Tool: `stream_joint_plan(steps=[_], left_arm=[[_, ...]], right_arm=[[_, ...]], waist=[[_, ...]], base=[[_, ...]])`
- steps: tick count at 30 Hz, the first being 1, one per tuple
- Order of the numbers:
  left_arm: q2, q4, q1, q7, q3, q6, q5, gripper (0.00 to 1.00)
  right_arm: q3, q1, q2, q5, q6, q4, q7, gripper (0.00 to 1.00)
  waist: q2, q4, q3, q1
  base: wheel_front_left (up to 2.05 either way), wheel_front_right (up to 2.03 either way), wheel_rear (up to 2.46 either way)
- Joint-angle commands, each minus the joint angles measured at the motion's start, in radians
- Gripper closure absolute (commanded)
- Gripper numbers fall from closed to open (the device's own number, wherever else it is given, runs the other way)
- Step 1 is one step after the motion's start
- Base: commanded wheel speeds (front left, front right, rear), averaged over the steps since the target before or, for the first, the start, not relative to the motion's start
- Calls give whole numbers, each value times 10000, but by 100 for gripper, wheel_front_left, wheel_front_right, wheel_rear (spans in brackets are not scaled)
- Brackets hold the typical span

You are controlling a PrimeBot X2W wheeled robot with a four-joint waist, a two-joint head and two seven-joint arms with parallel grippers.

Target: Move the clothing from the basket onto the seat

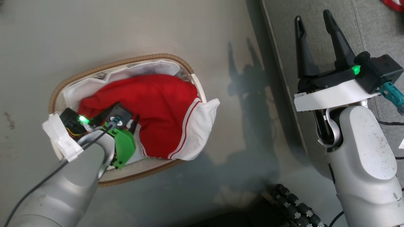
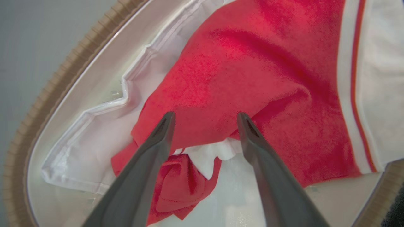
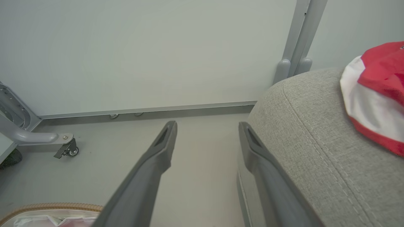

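- Clothing (image 1: 151,104) lies heaped in the basket (image 1: 104,67) on the floor (image 1: 94,31), left of the seat (image 1: 372,28); it is red cloth with a white panel and striped trim spilling over the basket's right rim.
- Left tool (image 2: 205,116) is down inside the basket at the near-left end of the heap. Its two fingers are spread wide and grip nothing.
- In the left wrist view the clothing (image 2: 246,72) sits right at the fingertips: both tips lie against the edge of a red fold, with a scrap of white cloth showing in the gap between them. Whether the tips press into the cloth cannot be told.
- White liner (image 2: 94,135) lies crumpled to the left of the heap, inside the basket's (image 2: 47,94) brown woven rim.
- Right tool (image 1: 312,19) hangs in the air at the seat's left edge, well apart from the basket, its fingers spread and empty.
- In the right wrist view its fingers (image 3: 164,148) point toward the far wall, just beside the seat's (image 3: 315,132) rounded corner.
- Second red-and-white garment (image 3: 375,91) rests on top of the seat, to the right of the right tool.
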Motion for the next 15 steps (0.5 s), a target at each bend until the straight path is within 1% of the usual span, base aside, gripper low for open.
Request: stream_joint_plan(steps=[1, 4, 9, 15], left_arm=[[207, 147, -383, 33, -138, 18, 43, 0], [405, 496, -803, -84, -286, 19, 147, 0], [424, 999, -1437, -191, -286, 208, 220, 0], [355, 1514, -1874, -67, -358, 270, 224, 0]], right_arm=[[28, -164, -16, 118, -14, -72, -2, 0], [54, -265, -14, 150, -14, -123, -2, 0], [184, -345, -16, 232, -14, -120, -2, 0], [337, -446, -19, 431, -14, -127, -2, 0]], waist=[[0, -690, 872, -2], [0, -744, 1079, -2], [0, -788, 1390, -2], [0, -877, 1667, -2]], base=[[0, 0, 0], [0, 0, 0], [0, 0, 0], [0, 0, 0]])
